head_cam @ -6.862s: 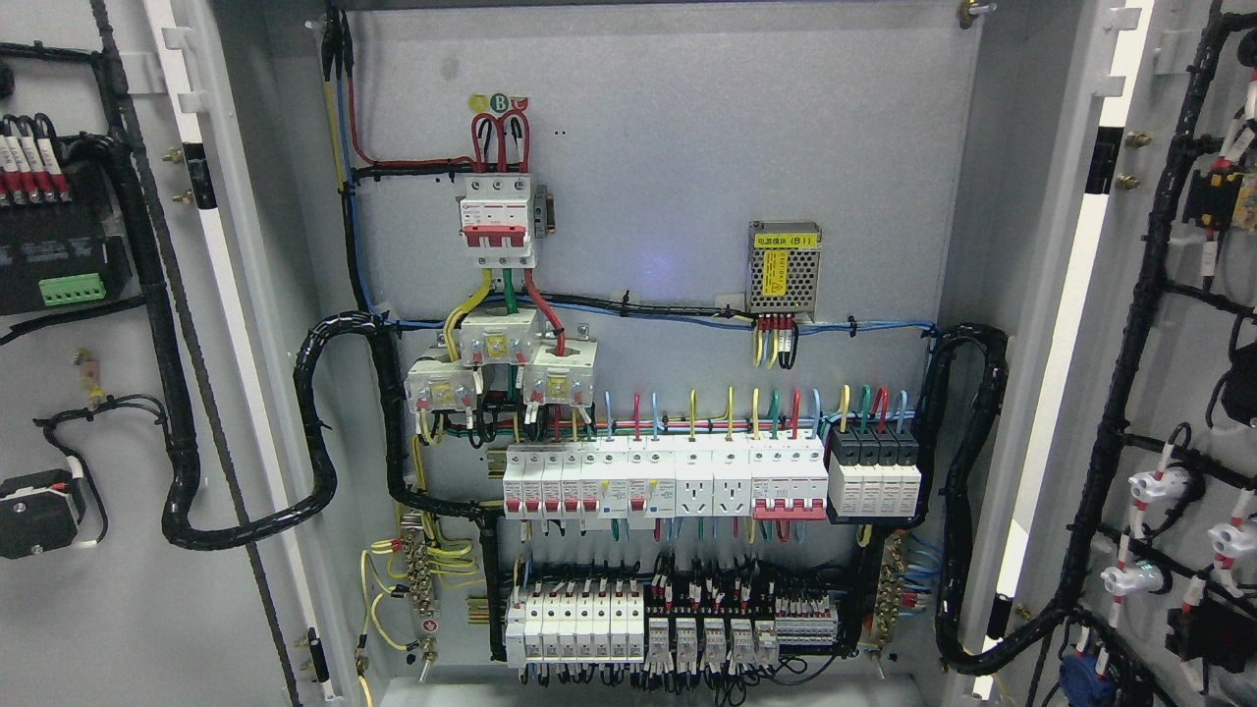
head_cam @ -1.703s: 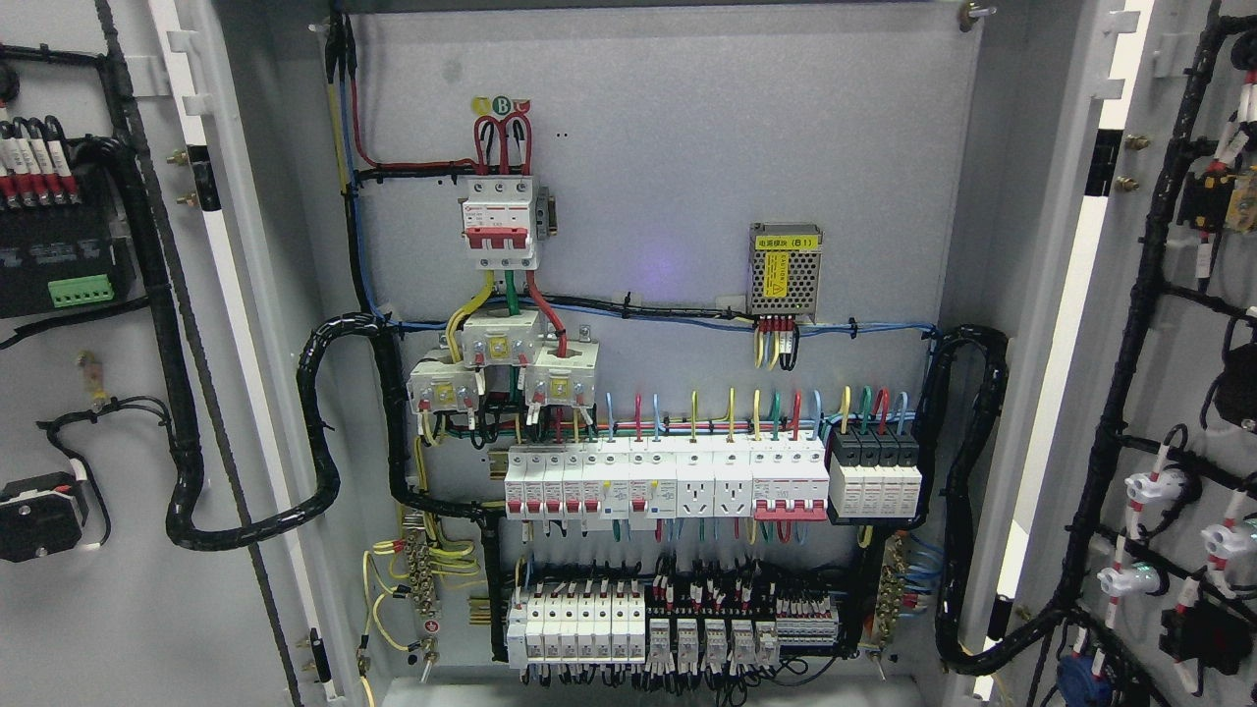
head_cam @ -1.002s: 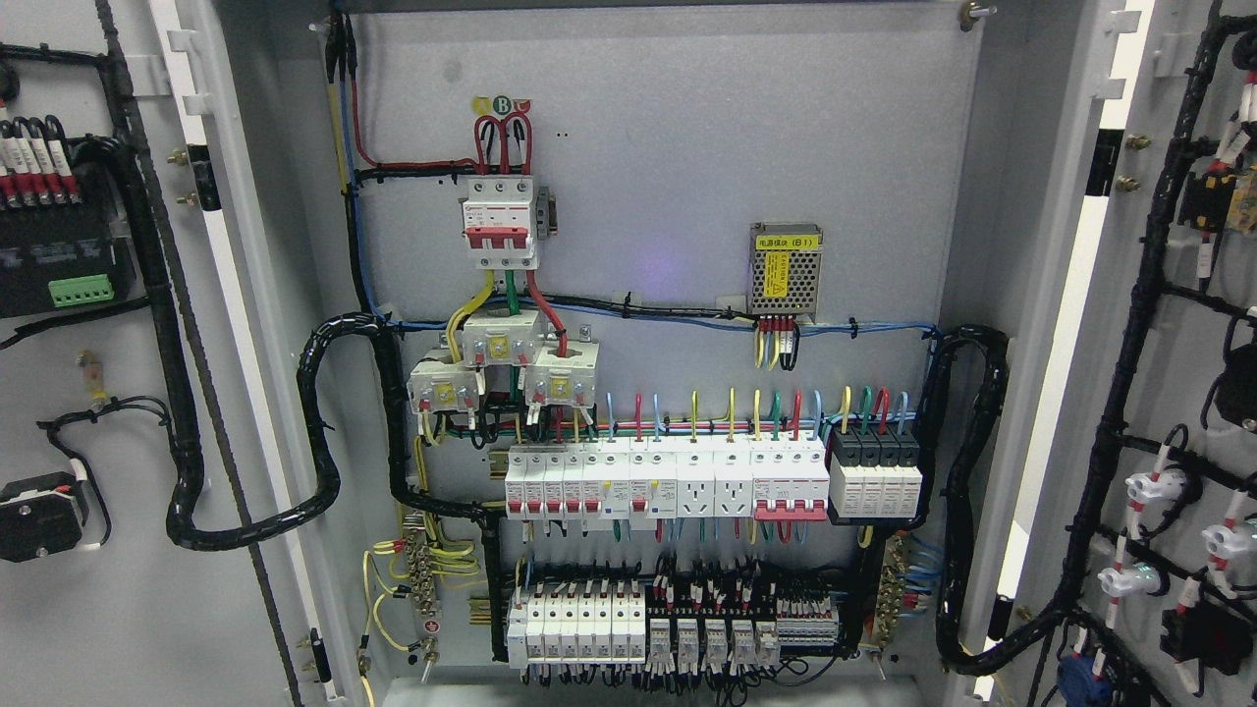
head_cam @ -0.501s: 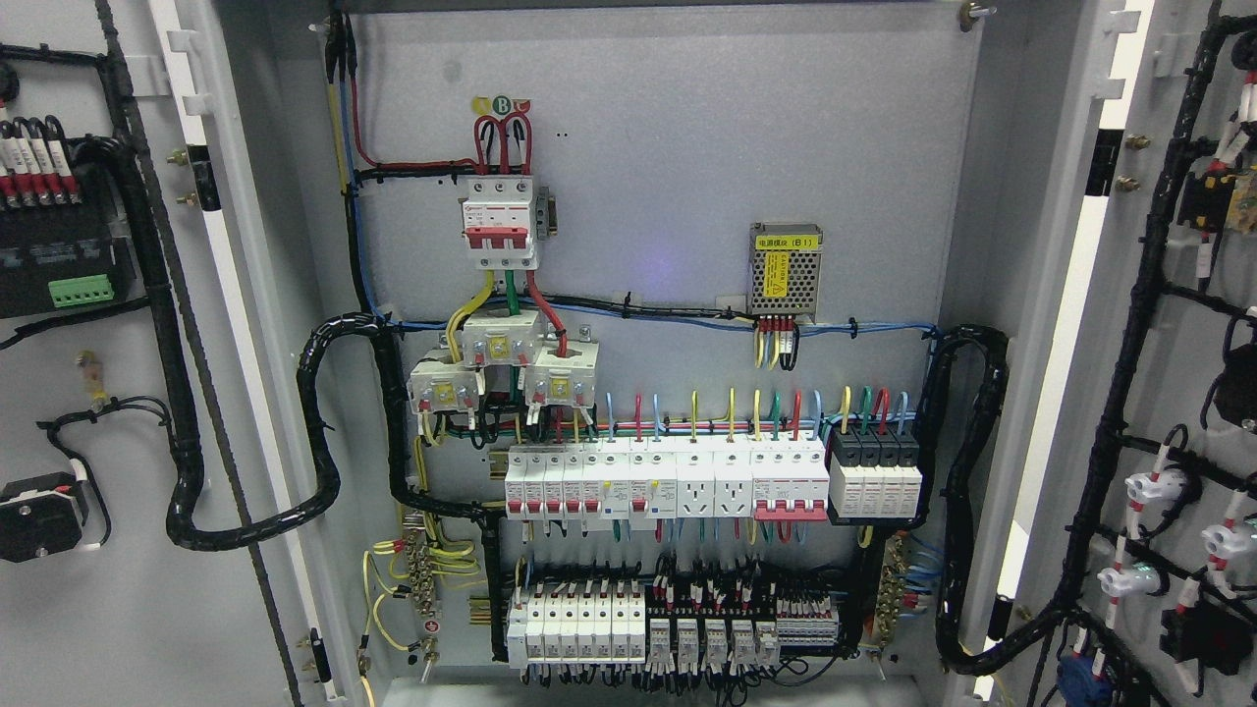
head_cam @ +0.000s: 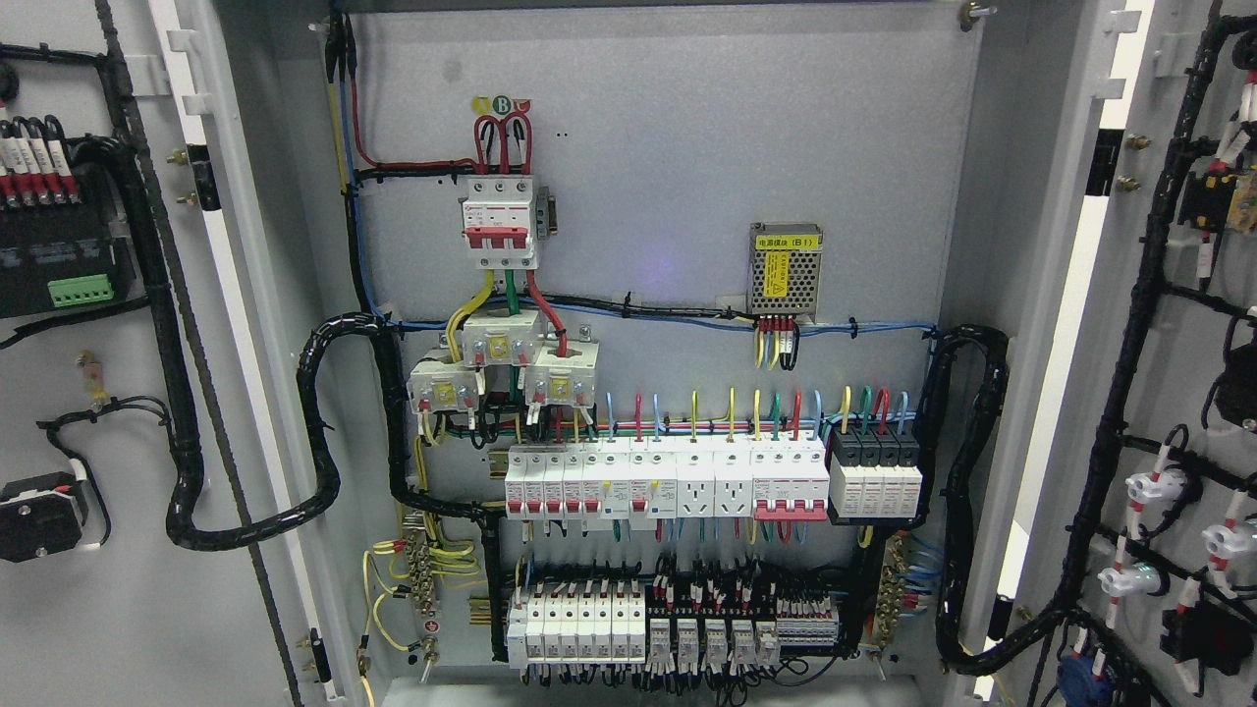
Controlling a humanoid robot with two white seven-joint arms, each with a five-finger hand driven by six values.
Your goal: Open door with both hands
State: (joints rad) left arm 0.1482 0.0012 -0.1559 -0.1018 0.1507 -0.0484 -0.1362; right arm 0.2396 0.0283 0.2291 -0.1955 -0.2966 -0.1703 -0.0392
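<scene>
A grey electrical cabinet fills the head view with both doors swung wide. The left door (head_cam: 118,609) shows its inner face at the picture's left, carrying black modules and cable looms. At the right stands the right door (head_cam: 1144,412), also turned inside out, with wired indicator lamps. Between them the back panel (head_cam: 687,147) is exposed, with a red-and-white main breaker (head_cam: 501,221), a meshed power supply (head_cam: 784,268) and rows of white breakers (head_cam: 668,479). Neither hand nor arm shows anywhere.
Thick black cable conduits (head_cam: 314,432) loop from each door into the cabinet at both sides. A lower row of terminals and relays (head_cam: 668,628) sits near the cabinet floor. The cabinet's side walls frame the opening.
None of note: the doors and the panel stand as before, apart from a very slight shift of the view since the oldest frame.
</scene>
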